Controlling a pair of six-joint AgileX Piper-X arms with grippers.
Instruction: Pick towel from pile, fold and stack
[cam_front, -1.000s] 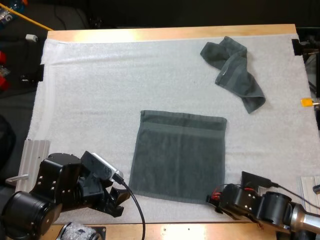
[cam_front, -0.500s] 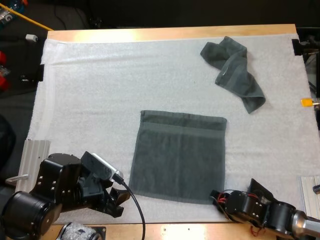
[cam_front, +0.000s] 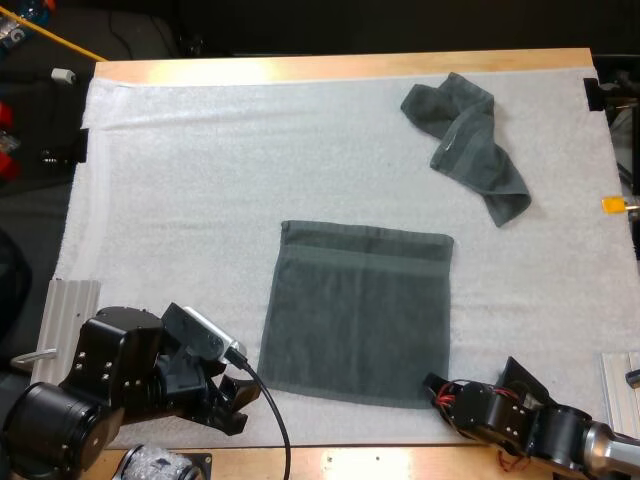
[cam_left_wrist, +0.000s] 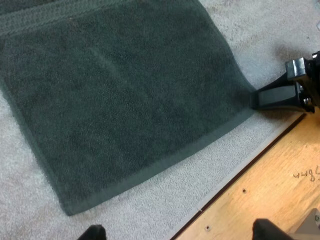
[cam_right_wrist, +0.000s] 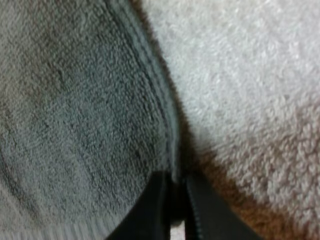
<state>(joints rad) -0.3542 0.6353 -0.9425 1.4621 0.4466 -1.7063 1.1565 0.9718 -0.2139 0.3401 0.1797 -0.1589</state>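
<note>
Dark grey-green towel (cam_front: 355, 315), white mat (cam_front: 200, 200)

Bulky black arms (cam_front: 110, 390); slim black fingers (cam_right_wrist: 150, 210)

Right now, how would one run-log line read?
flat towel: spread | left gripper: open, by near-left corner | right gripper: shut on near-right corner | crumpled towel: far right

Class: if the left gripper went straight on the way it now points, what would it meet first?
The left gripper, jaws open, would probably meet the flat towel at its near edge, though the mat may come first.
</note>
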